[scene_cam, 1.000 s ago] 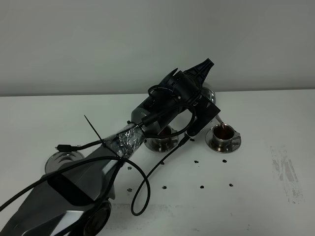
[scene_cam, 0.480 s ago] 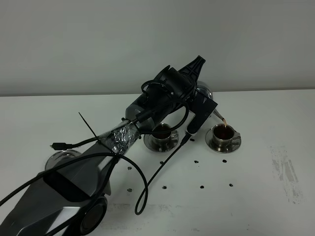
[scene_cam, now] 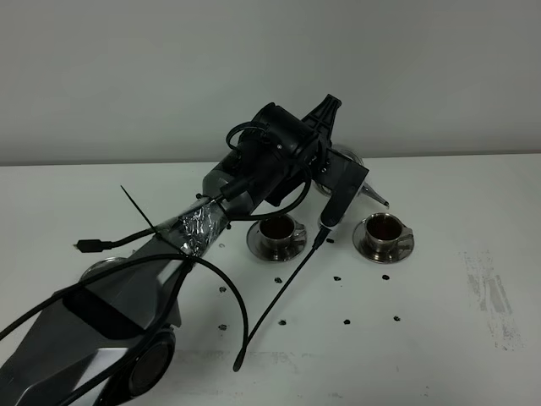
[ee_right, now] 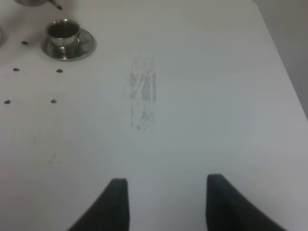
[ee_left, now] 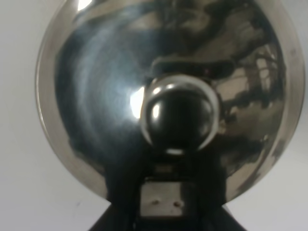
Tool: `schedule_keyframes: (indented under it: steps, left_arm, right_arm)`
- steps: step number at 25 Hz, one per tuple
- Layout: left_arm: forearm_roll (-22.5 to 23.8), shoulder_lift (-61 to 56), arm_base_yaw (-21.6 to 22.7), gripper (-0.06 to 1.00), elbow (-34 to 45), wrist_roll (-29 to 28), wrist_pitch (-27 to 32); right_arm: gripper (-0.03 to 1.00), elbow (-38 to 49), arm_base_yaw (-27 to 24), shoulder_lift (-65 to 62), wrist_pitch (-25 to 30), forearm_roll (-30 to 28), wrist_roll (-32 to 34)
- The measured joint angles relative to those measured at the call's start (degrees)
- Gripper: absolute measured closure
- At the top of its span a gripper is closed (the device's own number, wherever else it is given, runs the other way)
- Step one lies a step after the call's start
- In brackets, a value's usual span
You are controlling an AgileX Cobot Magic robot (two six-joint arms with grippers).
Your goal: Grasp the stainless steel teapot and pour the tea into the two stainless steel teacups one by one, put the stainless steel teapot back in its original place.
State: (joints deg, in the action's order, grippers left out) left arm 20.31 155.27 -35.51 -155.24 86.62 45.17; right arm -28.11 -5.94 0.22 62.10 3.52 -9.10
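My left gripper (scene_cam: 325, 135) is shut on the stainless steel teapot (scene_cam: 348, 157), held in the air behind the two stainless steel teacups. Its spout (scene_cam: 377, 196) points down to the right, above the right teacup (scene_cam: 385, 228) and clear of it. The left teacup (scene_cam: 279, 229) stands on its saucer beside it. Reddish-brown tea fills both. The left wrist view is filled by the teapot's lid and knob (ee_left: 180, 118). The original place, a flat steel saucer (scene_cam: 103, 271), lies at the left, half hidden by my arm. My right gripper (ee_right: 168, 202) hovers open over bare table.
Several dark drops (scene_cam: 338, 277) dot the white table in front of the cups. A scuffed patch (scene_cam: 486, 288) marks the table at the right. A black cable (scene_cam: 279, 296) hangs from my left arm over the table. The right teacup (ee_right: 62, 31) shows far off in the right wrist view.
The teapot has tipped back, moving left. The stream of tea into the right teacup has stopped. The right arm has not moved.
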Motion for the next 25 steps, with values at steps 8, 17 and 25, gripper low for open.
schedule_keyframes:
  steps: [8, 17, 25]
  left_arm:
    - [-6.53, -7.19, 0.74, 0.69, 2.94, -4.39, 2.08]
    - [-12.23, -23.86, -0.82, 0.69, 30.9, -10.59, -2.37]
    - [-25.01, -29.18, -4.72, 0.69, 43.67, -28.31, -2.06]
  right_arm:
    - [0.58, 0.0, 0.0, 0.0, 0.0, 0.0, 0.0]
    - [0.58, 0.0, 0.0, 0.0, 0.0, 0.0, 0.0]
    - [0.58, 0.0, 0.0, 0.0, 0.0, 0.0, 0.06]
